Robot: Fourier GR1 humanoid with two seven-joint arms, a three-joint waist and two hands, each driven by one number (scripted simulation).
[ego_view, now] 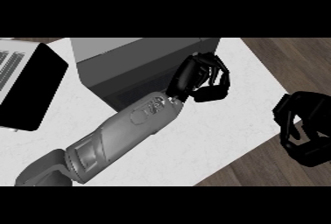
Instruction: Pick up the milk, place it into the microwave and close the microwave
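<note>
The left hand (205,79) is seen at the microwave's (139,54) right front corner, its fingers (218,72) curled inward with nothing visible between them. The milk carton is seen nowhere; whether it sits in the cavity or is hidden beneath the forearm cannot be told.

A risk is judged here: if the carton is not yet fully inside, it could be knocked over by the forearm, which lies across the microwave's front. The curled fingers could also snag on the housing they are just beside.

Well to the left of those fingers, a separate white-and-black object sits on the white counter (213,131); the microwave's door already looks shut behind the forearm. The right hand (304,127) is rested well to the right of the fingers, at the counter's edge, its fingers loosely curved and holding nothing.
</note>
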